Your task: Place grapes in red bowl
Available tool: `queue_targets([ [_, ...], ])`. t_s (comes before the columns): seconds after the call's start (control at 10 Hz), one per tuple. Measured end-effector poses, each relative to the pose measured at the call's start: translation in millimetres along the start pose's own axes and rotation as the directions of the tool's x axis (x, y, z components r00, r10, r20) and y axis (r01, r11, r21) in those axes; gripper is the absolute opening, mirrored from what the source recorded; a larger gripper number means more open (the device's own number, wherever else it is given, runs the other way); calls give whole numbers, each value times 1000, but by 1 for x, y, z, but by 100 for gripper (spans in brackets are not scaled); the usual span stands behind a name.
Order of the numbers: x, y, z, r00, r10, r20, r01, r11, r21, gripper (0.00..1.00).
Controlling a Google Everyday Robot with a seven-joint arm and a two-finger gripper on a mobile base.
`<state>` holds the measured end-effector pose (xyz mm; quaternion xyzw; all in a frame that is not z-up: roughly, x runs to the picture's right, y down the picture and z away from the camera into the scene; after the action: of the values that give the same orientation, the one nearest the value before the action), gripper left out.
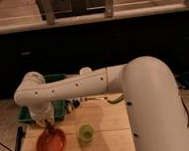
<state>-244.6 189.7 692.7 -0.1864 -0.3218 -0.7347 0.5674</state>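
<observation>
Hovering at the back rim of the red bowl [47, 149] near the front-left corner of the table [105, 139], the gripper [47, 124], closed on what look like the grapes [49, 128], should move over the bowl's middle before releasing.

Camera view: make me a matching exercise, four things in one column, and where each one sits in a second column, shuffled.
Things:
1. red bowl
2. green cup
3. dark green bin
4. end effector

Places:
A. back left, partly hidden behind the arm
B. front left of the wooden table
C. shut, just over the bowl's back rim
D. right of the bowl, apart from it

Pairs: 1-B, 2-D, 3-A, 4-C
</observation>
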Motion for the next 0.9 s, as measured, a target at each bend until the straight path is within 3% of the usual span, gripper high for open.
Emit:
queue_targets([
  [0.9, 0, 1, 2, 998, -68, 1, 68, 998, -7, 0],
])
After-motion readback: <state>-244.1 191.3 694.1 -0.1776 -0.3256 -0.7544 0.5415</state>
